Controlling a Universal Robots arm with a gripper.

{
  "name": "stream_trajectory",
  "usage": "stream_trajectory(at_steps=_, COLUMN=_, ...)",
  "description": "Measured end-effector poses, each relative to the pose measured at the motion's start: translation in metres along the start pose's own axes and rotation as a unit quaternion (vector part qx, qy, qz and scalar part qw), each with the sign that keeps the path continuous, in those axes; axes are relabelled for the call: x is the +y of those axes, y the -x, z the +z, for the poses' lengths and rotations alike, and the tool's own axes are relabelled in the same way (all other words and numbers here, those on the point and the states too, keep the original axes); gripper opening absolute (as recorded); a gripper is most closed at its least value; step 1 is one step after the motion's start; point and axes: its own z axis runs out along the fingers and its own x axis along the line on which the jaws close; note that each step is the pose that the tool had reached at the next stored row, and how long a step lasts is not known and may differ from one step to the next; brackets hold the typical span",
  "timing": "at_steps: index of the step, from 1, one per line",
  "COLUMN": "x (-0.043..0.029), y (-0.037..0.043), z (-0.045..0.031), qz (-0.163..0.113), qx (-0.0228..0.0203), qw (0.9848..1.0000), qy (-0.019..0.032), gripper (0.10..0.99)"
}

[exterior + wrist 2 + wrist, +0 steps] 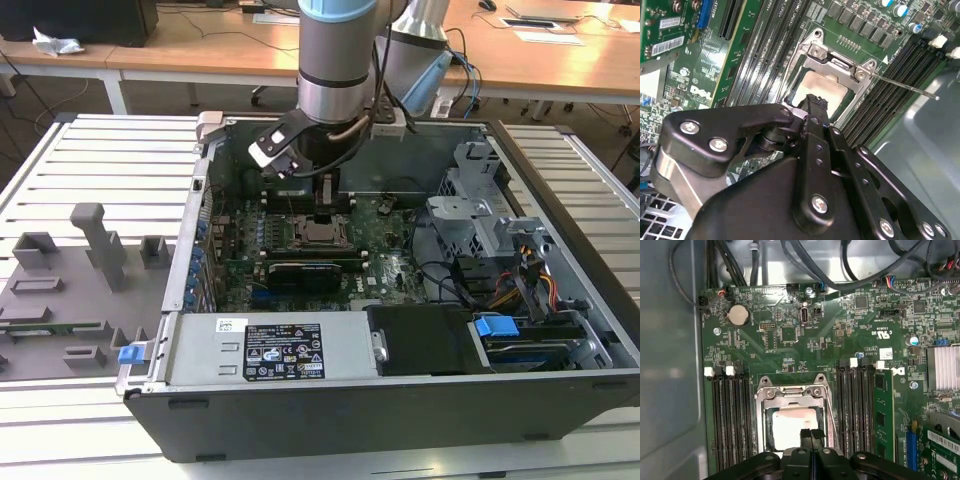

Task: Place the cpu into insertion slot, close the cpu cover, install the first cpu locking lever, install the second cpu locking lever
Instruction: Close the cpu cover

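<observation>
In the open computer case (400, 410) on the counter (110, 150): pincer (810, 434) closed, fingertips pressed together, gripping nothing. Hangs from the arm (335, 60) straight down over the middle of the green circuit board (790, 335), tips right above the insertion slot (761, 410).

Inside that slot: the cpu (787, 425), flat, pale face up, square to the metal rim. Lies directly beneath the pincer tips, which stand over the part of the chip farthest from the board's coin cell (738, 315). Touching or just clear: impossible to tell. Around the pale face: the cpu cover (790, 391), seemingly laid flat on the slot, chip showing through its window.

From the slot's corner in the second wrist view: a thin locking lever (905, 86), unlatched by the look of it. Long axis running out over the memory slots (880, 107) toward the grey case wall, well apart from the pincer tips. Judged nearest to the pincer: cpu and cover, not the lever.
</observation>
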Motion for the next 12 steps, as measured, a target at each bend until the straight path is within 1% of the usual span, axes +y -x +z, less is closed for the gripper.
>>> stream_trajectory(at_steps=1, x=0.0, y=0.0, z=0.0, qz=-0.006, qx=0.0001, qw=1.0, qy=-0.0001, gripper=0.106)
stream_trajectory(at_steps=2, x=0.0, y=0.0, z=0.0, qz=-0.019, qx=0.0003, qw=0.9998, qy=-0.0003, gripper=0.106)
stream_trajectory(at_steps=3, x=0.0, y=0.0, z=0.0001, qz=-0.038, qx=0.0006, qw=0.9993, qy=-0.0005, gripper=0.106)
stream_trajectory(at_steps=4, x=0.0, y=0.0, z=0.0, qz=-0.046, qx=0.0008, qw=0.9989, qy=-0.0007, gripper=0.106)
stream_trajectory(at_steps=5, x=0.0, y=0.0, z=0.0, qz=-0.056, qx=0.0009, qw=0.9984, qy=-0.0009, gripper=0.106)
stream_trajectory(at_steps=6, x=0.0, y=0.0, z=0.0, qz=-0.071, qx=0.0011, qw=0.9975, qy=-0.001, gripper=0.106)
stream_trajectory(at_steps=8, x=0.0, y=0.0, z=0.0, qz=-0.088, qx=0.0012, qw=0.9961, qy=-0.0013, gripper=0.106)
stream_trajectory(at_steps=10, x=0.0, y=0.0, z=0.0, qz=-0.11, qx=0.0015, qw=0.9939, qy=-0.0016, gripper=0.106)
stream_trajectory(at_steps=11, x=0.0, y=0.0, z=0.0001, qz=-0.13, qx=0.0019, qw=0.9915, qy=-0.0019, gripper=0.106)
stream_trajectory(at_steps=12, x=0.0, y=0.0, z=0.0001, qz=-0.139, qx=0.002, qw=0.9903, qy=-0.002, gripper=0.106)
